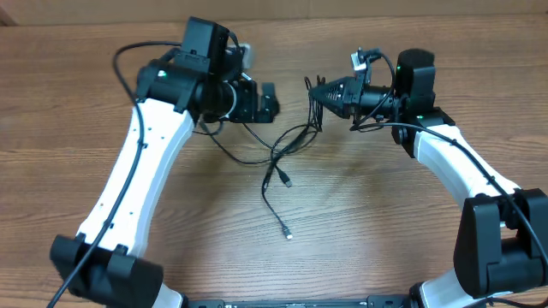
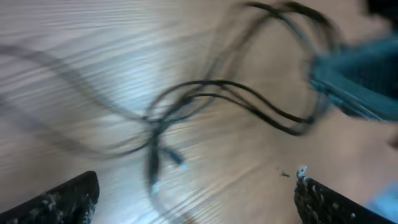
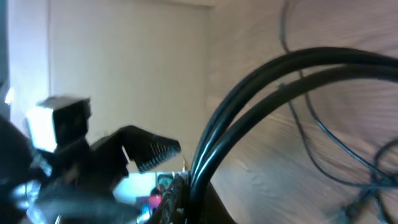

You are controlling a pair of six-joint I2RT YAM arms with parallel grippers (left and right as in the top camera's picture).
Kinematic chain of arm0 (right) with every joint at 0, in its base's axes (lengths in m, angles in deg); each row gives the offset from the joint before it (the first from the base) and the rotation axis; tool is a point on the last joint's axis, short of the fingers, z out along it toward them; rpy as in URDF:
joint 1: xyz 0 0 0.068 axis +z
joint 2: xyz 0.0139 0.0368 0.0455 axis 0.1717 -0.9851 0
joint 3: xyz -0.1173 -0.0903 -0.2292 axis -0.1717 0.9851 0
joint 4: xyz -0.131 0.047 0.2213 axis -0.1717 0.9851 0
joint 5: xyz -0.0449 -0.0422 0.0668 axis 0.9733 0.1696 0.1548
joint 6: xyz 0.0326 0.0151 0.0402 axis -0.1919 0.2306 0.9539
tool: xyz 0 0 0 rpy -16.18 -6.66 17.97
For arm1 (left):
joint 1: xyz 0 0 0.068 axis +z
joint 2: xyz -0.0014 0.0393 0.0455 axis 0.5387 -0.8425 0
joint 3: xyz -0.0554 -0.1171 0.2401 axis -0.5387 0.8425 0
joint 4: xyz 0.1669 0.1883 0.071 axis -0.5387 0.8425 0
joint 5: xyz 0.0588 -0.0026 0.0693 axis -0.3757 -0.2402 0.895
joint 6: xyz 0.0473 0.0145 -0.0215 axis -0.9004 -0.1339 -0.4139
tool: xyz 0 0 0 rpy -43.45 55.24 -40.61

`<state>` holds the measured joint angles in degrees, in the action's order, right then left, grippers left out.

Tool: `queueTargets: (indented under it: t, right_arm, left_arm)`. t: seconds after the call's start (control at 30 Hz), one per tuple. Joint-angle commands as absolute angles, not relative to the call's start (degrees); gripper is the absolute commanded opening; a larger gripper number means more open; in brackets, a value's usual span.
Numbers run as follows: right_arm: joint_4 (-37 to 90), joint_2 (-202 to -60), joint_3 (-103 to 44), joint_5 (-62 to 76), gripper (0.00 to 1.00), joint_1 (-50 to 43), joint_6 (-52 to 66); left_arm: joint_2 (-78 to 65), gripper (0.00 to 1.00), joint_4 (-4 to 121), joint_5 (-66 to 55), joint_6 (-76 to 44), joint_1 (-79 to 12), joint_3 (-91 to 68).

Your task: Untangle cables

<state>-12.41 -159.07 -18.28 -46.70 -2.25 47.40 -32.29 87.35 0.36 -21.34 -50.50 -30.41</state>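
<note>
Closest to the lens of the right wrist camera you see two strands of the cables (image 3: 267,87), running side by side out of the right gripper (image 1: 315,92). Its jaws are pressed together on them, and it holds this part lifted above the worktop (image 1: 385,231), near the far edge and a little right of the middle. From there the rest hangs down and lies on the wood around the middle of the worktop, where the strands cross each other in a loose knot (image 1: 276,158). One plug end (image 1: 288,182) lies just beside this crossing, and a second plug end (image 1: 288,234) lies further toward the near edge. The left gripper (image 2: 196,196) is spread wide with nothing in it. It hovers near the far edge, left of the right one, looking down on the crossing.

I judge these cords to be very light and soft, so they will follow any pull, and a hard pull may tighten the knot. The jacket looks smooth, so a thin strand may slip between the pads. You should take one single strand close beside the crossing, not the small silver tip.

The worktop is flat, matt, wood-grain board. Behind it, the right wrist camera shows a pale plain wall (image 3: 124,50). The left wrist picture is blurred.
</note>
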Motion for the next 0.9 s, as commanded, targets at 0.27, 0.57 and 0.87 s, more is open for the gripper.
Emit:
queueTargets:
  t: [0.27, 0.57, 0.87]
  right_arm:
    - [-11.93, -158.61, -19.07, -43.18, 0.04, -1.92, 69.98]
    - [-12.32, -158.63, -19.07, -42.77, 0.04, -1.55, 71.21]
    - [-11.90, -158.63, -19.07, -39.82, 0.04, -1.57, 66.09]
  left_arm:
    - [-43.80, 1.00, 75.83, -36.25, -54.76, -52.60, -24.20]
    - [-48.07, 0.96, 63.35, -40.19, -48.53, -55.95, -23.87]
    - [-48.11, 0.04, 60.82, -25.57, -41.80, -59.95, -23.90]
